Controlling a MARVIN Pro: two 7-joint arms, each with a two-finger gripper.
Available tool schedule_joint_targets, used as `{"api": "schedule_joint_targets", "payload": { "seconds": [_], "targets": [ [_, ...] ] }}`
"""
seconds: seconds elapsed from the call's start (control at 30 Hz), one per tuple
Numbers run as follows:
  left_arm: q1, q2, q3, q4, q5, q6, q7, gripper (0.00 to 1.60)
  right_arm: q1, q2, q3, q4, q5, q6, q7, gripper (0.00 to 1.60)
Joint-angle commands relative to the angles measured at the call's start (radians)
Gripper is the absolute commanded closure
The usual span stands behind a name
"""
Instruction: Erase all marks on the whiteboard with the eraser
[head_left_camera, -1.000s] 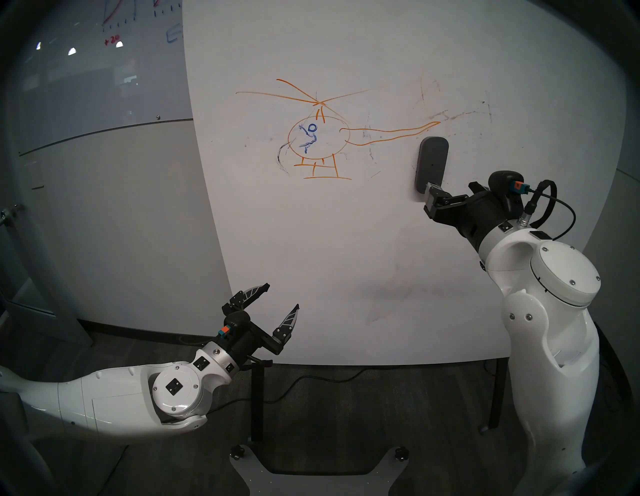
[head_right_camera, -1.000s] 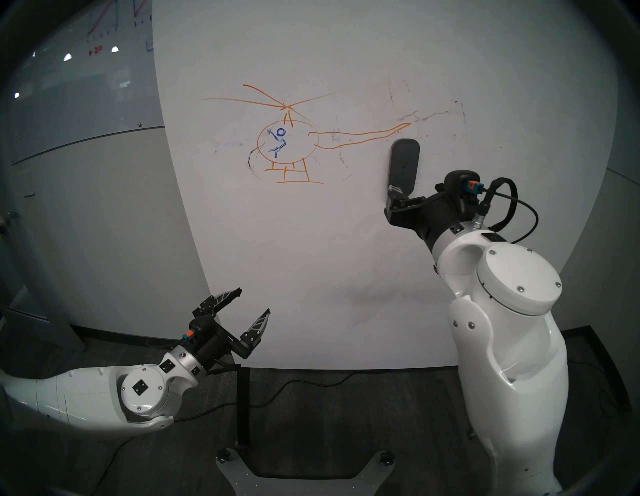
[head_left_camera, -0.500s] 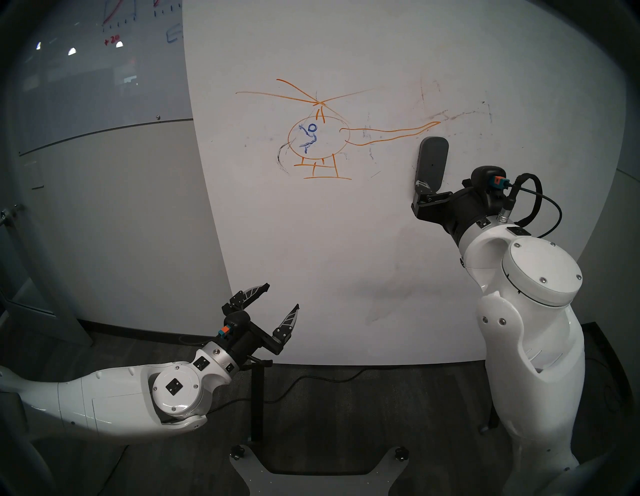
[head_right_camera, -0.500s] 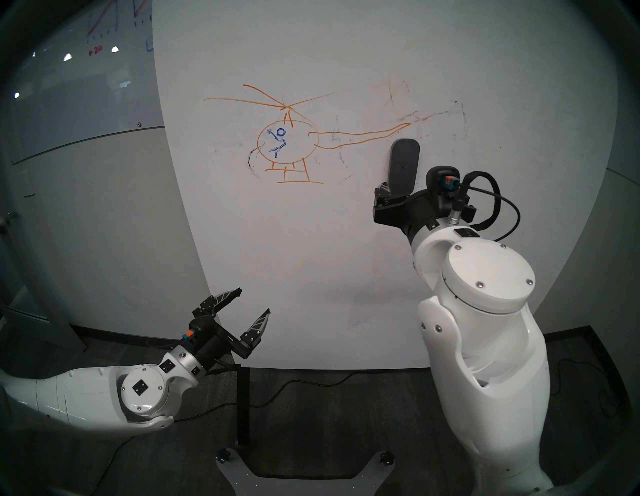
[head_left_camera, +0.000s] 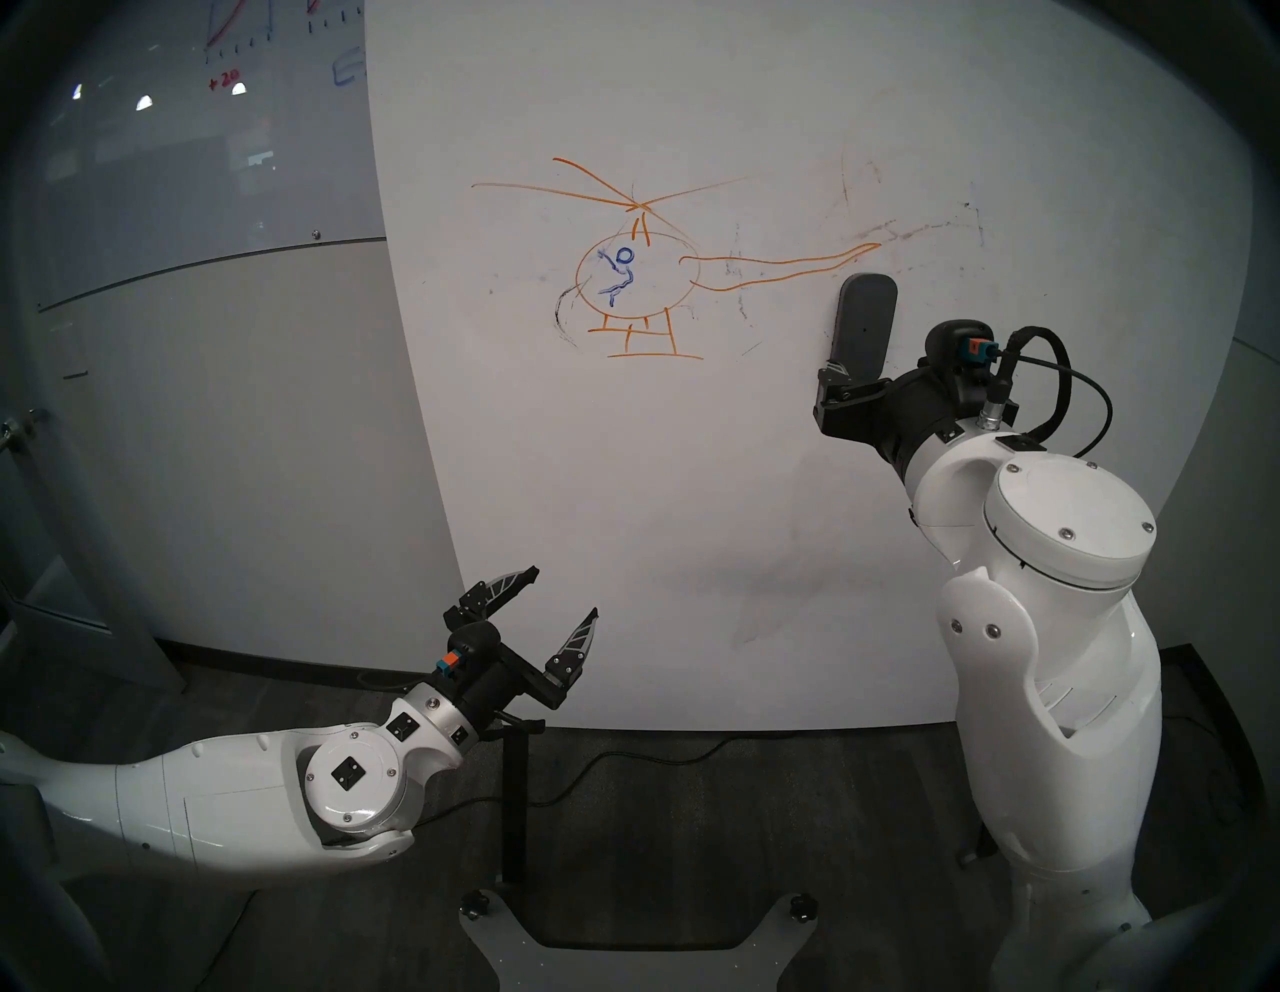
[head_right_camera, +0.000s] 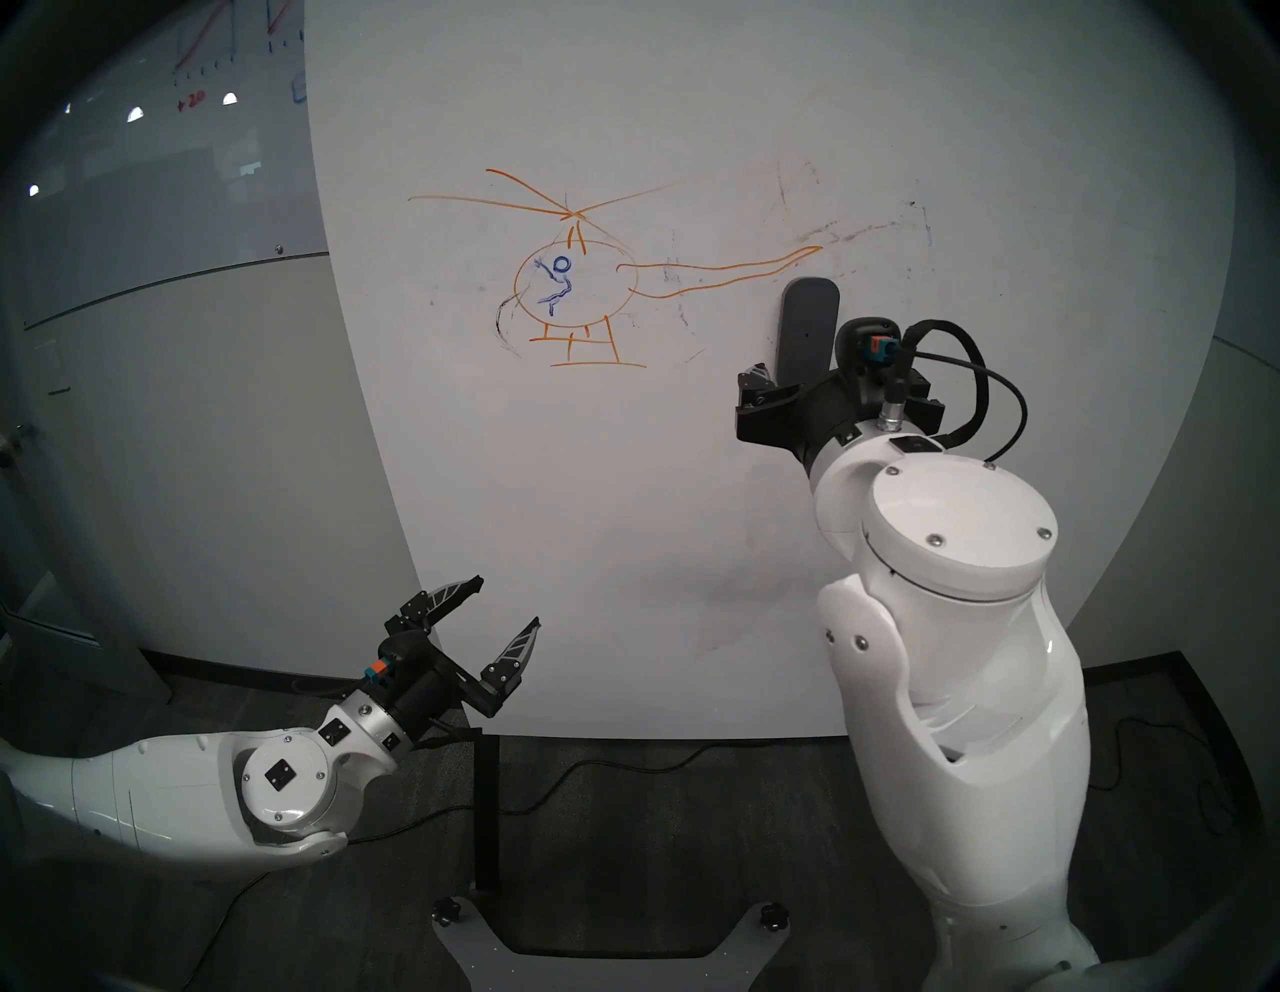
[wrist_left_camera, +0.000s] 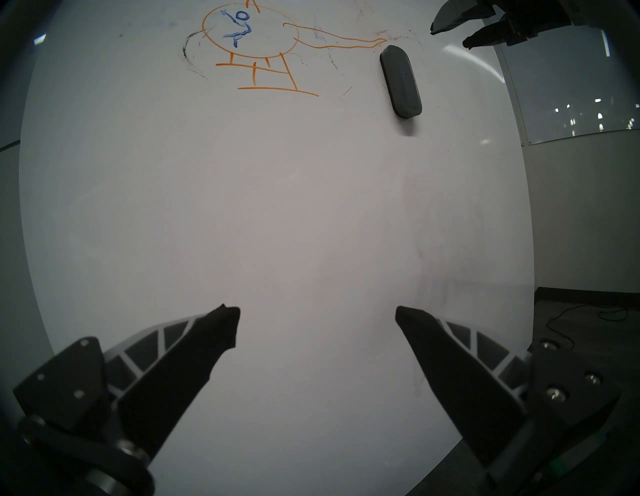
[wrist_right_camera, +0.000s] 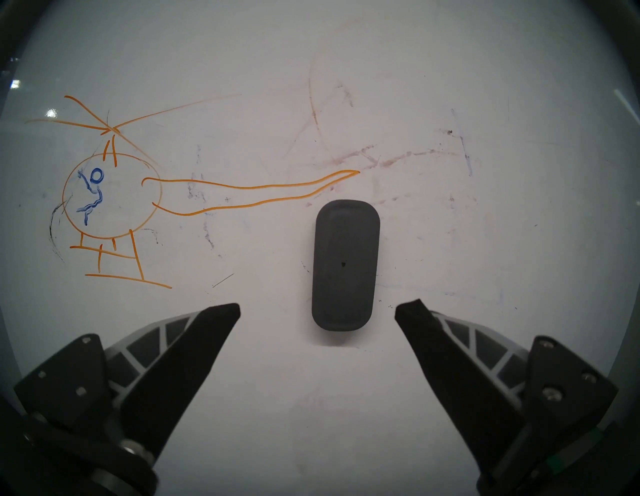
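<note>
The right gripper (wrist_right_camera: 317, 306) has its jaws released and spread, nothing between them, just short of the lower end of the dark grey oblong eraser pad (wrist_right_camera: 344, 265), which clings upright to the large matte white whiteboard panel (wrist_right_camera: 346, 398) just below the tail tip of the orange helicopter line drawing (wrist_right_camera: 114, 194), with bare board on both sides and below. In the head view this gripper hides the eraser's lower end, and the faint reddish smudges (wrist_right_camera: 398, 159) above it are hard to read. The left gripper (head_left_camera: 562, 592), jaws released and empty, hangs near the board's lower edge, well apart from the marks
</note>
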Motion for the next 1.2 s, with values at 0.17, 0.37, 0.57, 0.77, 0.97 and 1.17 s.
{"api": "schedule_joint_targets", "payload": {
  "seconds": [0.17, 0.37, 0.57, 0.77, 0.97, 1.17],
  "targets": [
    [-0.009, 0.001, -0.008, -0.008, -0.001, -0.003, 0.000, 0.00, 0.082, 0.007, 0.067, 0.072, 0.051, 0.032, 0.057, 0.00],
    [-0.009, 0.001, -0.008, -0.008, -0.001, -0.003, 0.000, 0.00, 0.106, 0.023, 0.053, 0.153, 0.043, 0.016, 0.072, 0.00],
    [-0.009, 0.001, -0.007, -0.008, -0.001, -0.003, 0.001, 0.00, 0.107, 0.027, 0.045, 0.182, 0.037, -0.007, 0.079, 0.00],
    [-0.010, 0.001, -0.007, -0.008, -0.001, -0.003, 0.001, 0.00, 0.118, 0.026, 0.043, 0.185, 0.032, -0.026, 0.088, 0.00],
    [-0.010, 0.001, -0.007, -0.008, -0.001, -0.003, 0.001, 0.00, 0.148, 0.028, 0.054, 0.202, 0.034, -0.029, 0.105, 0.00],
    [-0.010, 0.001, -0.007, -0.008, -0.001, -0.003, 0.001, 0.00, 0.175, 0.030, 0.056, 0.244, 0.032, -0.028, 0.124, 0.00]
  ]
}}
